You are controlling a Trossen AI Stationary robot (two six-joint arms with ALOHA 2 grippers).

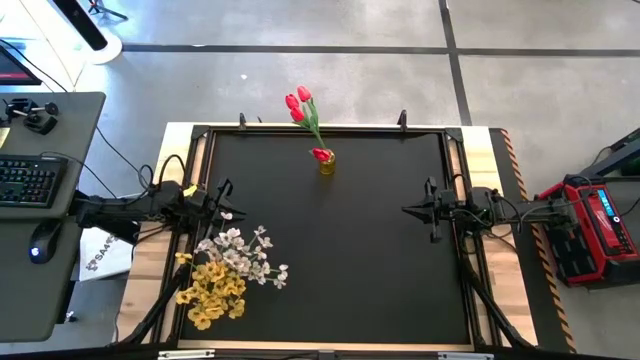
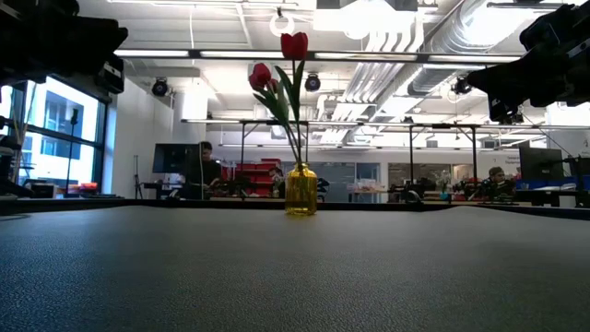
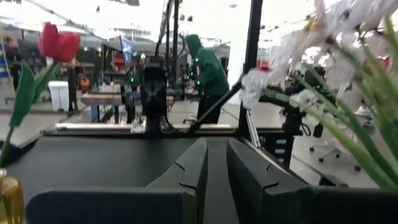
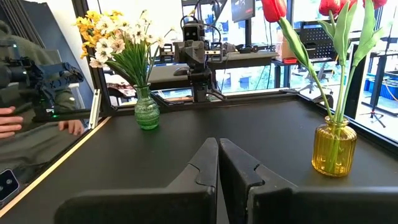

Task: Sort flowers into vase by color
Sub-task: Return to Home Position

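**Both vases filled, arms drawn off to the sides**

The wide black-topped table point(image 1: 330, 280) is taken first: no loose stem is to be seen lying on it. The left gripper point(image 1: 224, 190) is held over the table's left side, just beside the mixed bouquet. Its fingers are parted by only a narrow slot and nothing is carried between them. Across the mat, well apart from it, the right gripper point(image 1: 408, 210) is held over the right side with its fingers pressed together, and it too is empty.

On to the flowers. In the near left corner a small ribbed green glass vase point(image 4: 147, 112) is stood upright. The bunches of small yellow blossoms point(image 1: 212, 290) and the sprays of pale white blossoms point(image 1: 245, 250) are gathered in it together. At the middle of the far edge, the red tulips on long green stems point(image 1: 298, 103) are set in a squat yellow glass bottle-vase point(image 1: 327, 164), which is also upright.

The sorting can be judged as good as done. Every flower in view is housed, the reds alone and the yellows and whites sharing. Only the parking of the two arms appears to be left.
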